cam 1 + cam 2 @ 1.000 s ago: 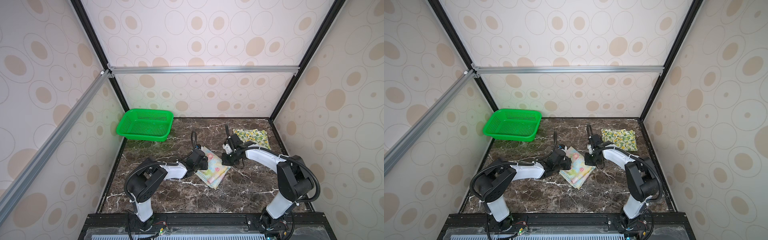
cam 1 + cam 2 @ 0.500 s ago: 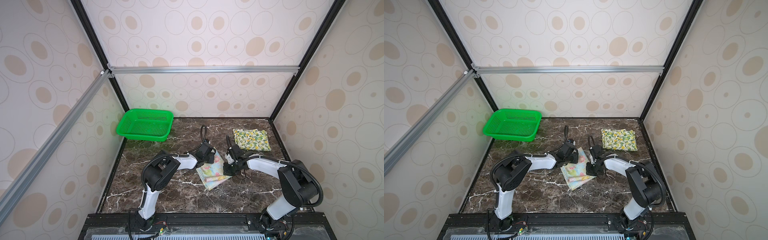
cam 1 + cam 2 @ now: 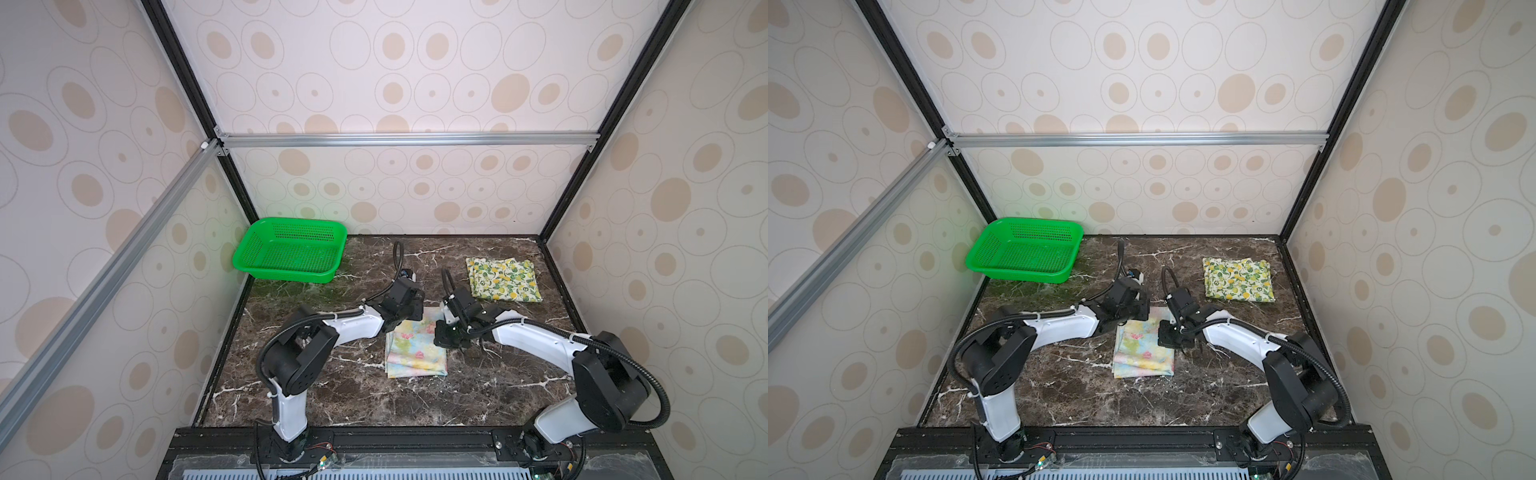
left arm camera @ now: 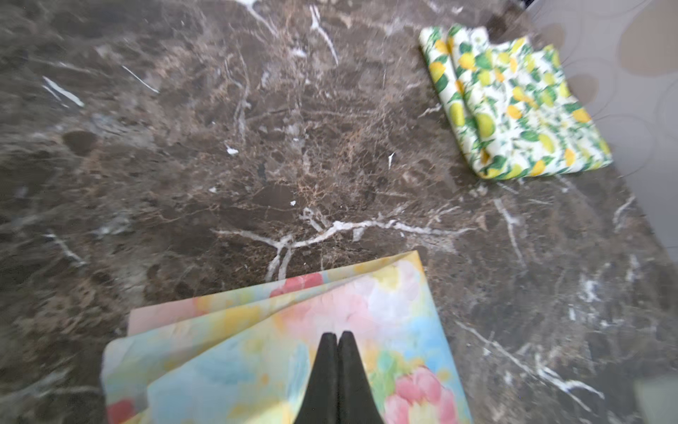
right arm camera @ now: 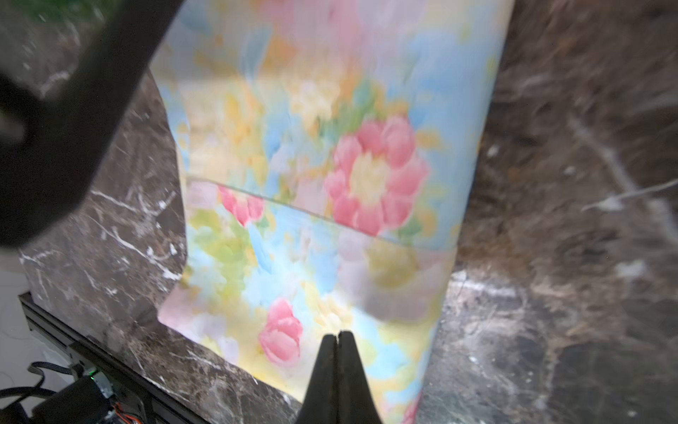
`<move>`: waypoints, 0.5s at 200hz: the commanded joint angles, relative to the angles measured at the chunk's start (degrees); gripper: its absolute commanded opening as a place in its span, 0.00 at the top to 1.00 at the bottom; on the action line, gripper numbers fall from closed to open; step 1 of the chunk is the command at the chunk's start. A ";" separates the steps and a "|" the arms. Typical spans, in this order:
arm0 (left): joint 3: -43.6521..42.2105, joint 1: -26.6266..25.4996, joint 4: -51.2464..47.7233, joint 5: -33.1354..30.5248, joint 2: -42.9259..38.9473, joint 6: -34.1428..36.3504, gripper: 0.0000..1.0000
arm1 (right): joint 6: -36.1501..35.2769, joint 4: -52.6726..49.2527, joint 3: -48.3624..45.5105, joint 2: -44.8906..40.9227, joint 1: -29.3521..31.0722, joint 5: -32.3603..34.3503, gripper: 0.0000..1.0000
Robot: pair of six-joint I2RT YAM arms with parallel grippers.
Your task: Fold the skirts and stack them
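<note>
In both top views the floral skirt point(image 3: 415, 353) point(image 3: 1144, 353) lies folded into a rough rectangle in the middle of the table point(image 3: 374, 399). The lemon skirt point(image 3: 503, 278) sits folded near the far right corner, well apart from it, and the basket point(image 3: 286, 272) stands far left. The left gripper point(image 3: 411, 319) is at the floral skirt's far left corner, the right gripper point(image 3: 441, 337) at its right edge.

From the left wrist, the left gripper point(image 4: 337, 336) has its jaws together, tips over the top layer of the floral skirt point(image 4: 257, 352). We cannot tell whether a ply is nipped between them. Several layered edges fan out at the skirt's end. The lemon skirt point(image 4: 513, 106) lies flat beyond.

The right wrist view is blurred. The right gripper point(image 5: 337, 336) also has its jaws together over the floral skirt point(image 5: 330, 176), and we cannot confirm whether it grips anything there.

We judge both skirts light, thin and limp. Lifted by one corner, the floral skirt would sag and its plies slide apart. To stack it, we would pinch through all plies at two points along one folded edge, one gripper each, and carry it low onto the lemon skirt. The table looks smooth, so the cloth should drag easily, but loose edges may flip open.
</note>
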 commanded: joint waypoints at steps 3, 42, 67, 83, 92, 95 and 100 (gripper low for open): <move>-6.76 -1.32 -0.33 1.88 -5.13 -6.35 1.00 | -3.24 2.08 3.05 1.72 -3.25 -0.05 1.00; -12.25 -7.38 1.10 2.12 -7.53 -12.79 1.00 | -7.03 4.05 10.30 12.44 -6.98 -4.74 1.00; -15.68 -9.80 3.74 2.60 -7.21 -17.04 1.00 | -7.99 2.72 14.23 17.93 -7.29 -5.51 1.00; -17.84 -10.13 5.51 2.66 -7.29 -18.94 1.00 | -7.24 4.29 14.49 19.80 -7.37 -6.05 1.00; -18.48 -10.13 5.68 2.75 -7.20 -19.07 1.00 | -6.55 5.68 13.87 20.24 -7.50 -6.14 1.00; -18.50 -10.13 5.53 2.76 -7.18 -19.04 1.00 | -6.32 5.98 13.72 20.37 -7.52 -6.11 1.00; -18.47 -10.13 5.29 2.71 -6.97 -18.88 1.00 | -6.02 6.22 13.57 20.61 -7.60 -6.06 1.00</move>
